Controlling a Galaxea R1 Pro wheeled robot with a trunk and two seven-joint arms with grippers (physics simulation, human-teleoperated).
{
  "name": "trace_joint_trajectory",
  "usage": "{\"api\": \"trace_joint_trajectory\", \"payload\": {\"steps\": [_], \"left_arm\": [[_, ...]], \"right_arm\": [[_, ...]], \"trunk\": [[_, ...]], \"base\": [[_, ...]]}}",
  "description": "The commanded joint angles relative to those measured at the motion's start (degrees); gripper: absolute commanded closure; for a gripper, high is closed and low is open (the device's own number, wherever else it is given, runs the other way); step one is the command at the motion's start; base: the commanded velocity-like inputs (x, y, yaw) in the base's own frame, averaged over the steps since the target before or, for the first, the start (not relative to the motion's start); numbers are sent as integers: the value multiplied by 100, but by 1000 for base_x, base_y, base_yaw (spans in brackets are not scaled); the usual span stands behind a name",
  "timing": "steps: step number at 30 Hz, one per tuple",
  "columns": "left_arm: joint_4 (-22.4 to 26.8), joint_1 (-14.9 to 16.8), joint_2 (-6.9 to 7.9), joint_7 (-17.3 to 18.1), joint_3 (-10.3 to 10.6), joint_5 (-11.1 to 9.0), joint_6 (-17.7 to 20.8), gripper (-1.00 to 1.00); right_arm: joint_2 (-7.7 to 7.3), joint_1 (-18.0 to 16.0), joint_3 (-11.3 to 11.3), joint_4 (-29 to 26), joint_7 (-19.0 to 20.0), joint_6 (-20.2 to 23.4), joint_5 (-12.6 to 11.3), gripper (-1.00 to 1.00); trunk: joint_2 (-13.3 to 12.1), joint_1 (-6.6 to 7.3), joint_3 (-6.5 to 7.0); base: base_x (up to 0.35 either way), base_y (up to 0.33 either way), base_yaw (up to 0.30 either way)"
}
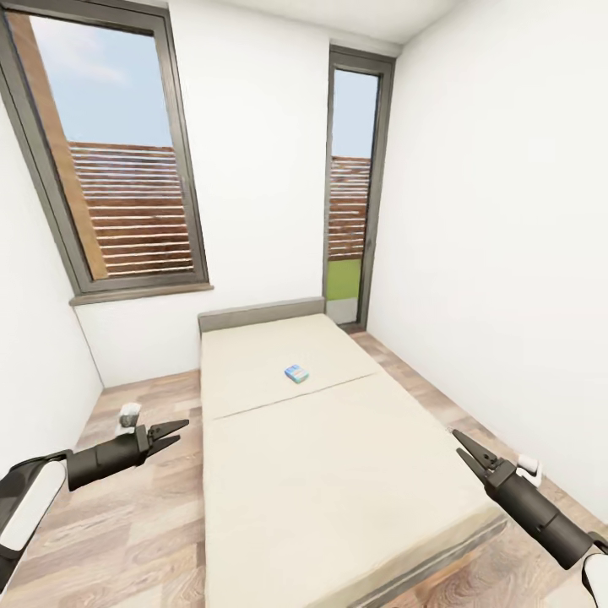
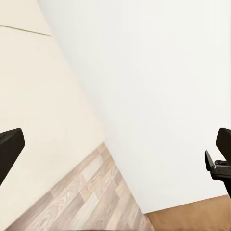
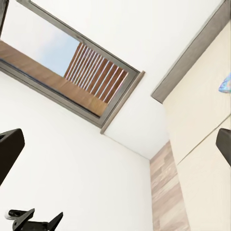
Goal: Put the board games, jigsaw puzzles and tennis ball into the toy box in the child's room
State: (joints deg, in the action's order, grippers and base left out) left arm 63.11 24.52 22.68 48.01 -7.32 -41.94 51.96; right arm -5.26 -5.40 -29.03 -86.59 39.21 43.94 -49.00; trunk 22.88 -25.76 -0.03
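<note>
on bed (image 1: 338, 473), one board game (image 1: 296, 373)

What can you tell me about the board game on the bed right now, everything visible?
The board game is a small flat rectangular box, mostly blue with a pale patch of print too small to read. It lies flat on the beige mattress of the bed, in the half nearer the headboard, just beyond the seam across the mattress and turned a little askew to the bed's edges. Nothing else touches it. A blue sliver of it also shows at the edge of the right wrist view. Both arms are well short of it.
</note>
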Motion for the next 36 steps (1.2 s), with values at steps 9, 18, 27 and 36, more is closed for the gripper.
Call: {"api": "trace_joint_trajectory", "payload": {"steps": [9,18,27,36], "left_arm": [[-1,0,8,16,-7,-2,25,-100],[-1,0,8,16,-6,-3,25,-100],[-1,0,8,16,-6,-7,25,-100],[-1,0,11,16,-11,-7,25,-100]], "right_arm": [[3,-5,-6,4,8,35,-22,-100],[0,-5,-6,11,8,35,-22,-100],[-1,-5,-6,11,8,35,-22,-100],[2,-5,-6,11,8,35,-20,-100]], "trunk": [[4,-3,20],[4,-3,44],[4,-3,67],[4,-3,92]], "base": [[15,155,-277],[1,251,-278],[0,211,-278],[0,39,-278]]}}
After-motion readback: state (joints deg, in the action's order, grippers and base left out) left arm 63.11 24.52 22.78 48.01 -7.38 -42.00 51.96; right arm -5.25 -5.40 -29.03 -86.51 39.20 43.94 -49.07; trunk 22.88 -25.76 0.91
